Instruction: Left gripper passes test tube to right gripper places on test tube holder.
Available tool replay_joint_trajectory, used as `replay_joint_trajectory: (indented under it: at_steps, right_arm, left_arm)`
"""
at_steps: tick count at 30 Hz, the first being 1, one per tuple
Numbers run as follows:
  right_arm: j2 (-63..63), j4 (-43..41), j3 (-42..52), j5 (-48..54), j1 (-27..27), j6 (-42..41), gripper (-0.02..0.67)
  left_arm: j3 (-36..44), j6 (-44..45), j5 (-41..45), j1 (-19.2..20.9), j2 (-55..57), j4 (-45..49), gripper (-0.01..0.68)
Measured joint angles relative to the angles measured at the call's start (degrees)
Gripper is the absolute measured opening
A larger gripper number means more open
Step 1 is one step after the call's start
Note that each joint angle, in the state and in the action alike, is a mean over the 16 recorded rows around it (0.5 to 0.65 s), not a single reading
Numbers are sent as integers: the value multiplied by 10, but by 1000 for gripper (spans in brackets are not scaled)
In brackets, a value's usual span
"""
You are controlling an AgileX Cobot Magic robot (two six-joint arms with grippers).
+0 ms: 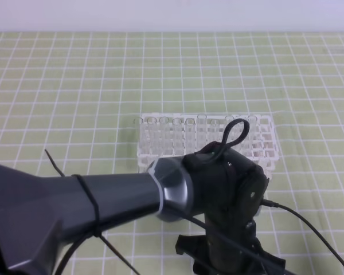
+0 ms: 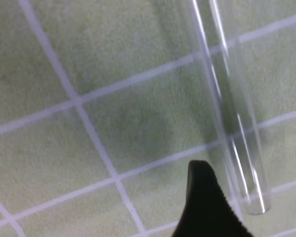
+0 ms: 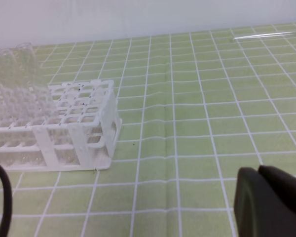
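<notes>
A clear test tube (image 2: pixel 237 123) lies flat on the green grid mat in the left wrist view, its end near the bottom. My left gripper (image 2: pixel 251 197) is open and low over it, with one black finger (image 2: pixel 204 202) left of the tube's end and the other just showing at the right edge. The left arm (image 1: pixel 103 200) fills the front of the high view and hides its own fingers. The white test tube holder (image 1: pixel 264 143) stands behind it. Of my right gripper only the two black fingers show, away from the holder (image 3: pixel 84 133).
Several clear tubes stand in the holder's far rows (image 1: pixel 178 123). A clear tube (image 3: pixel 271 34) lies on the mat at the far right of the right wrist view; whether it is the same tube is unclear. A black cable (image 1: pixel 309 229) trails right of the arm.
</notes>
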Motion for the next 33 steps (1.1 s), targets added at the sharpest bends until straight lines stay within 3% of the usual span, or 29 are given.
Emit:
replay_joint_trajectory:
  at_steps: [23, 33]
  right_arm:
    - [0, 0, 0, 1, 0, 0, -2]
    - [0, 0, 0, 1, 0, 0, -2]
  left_arm:
    - [0, -36, -15, -14, 3, 20, 7]
    - [4, -36, -29, -26, -71, 141, 2]
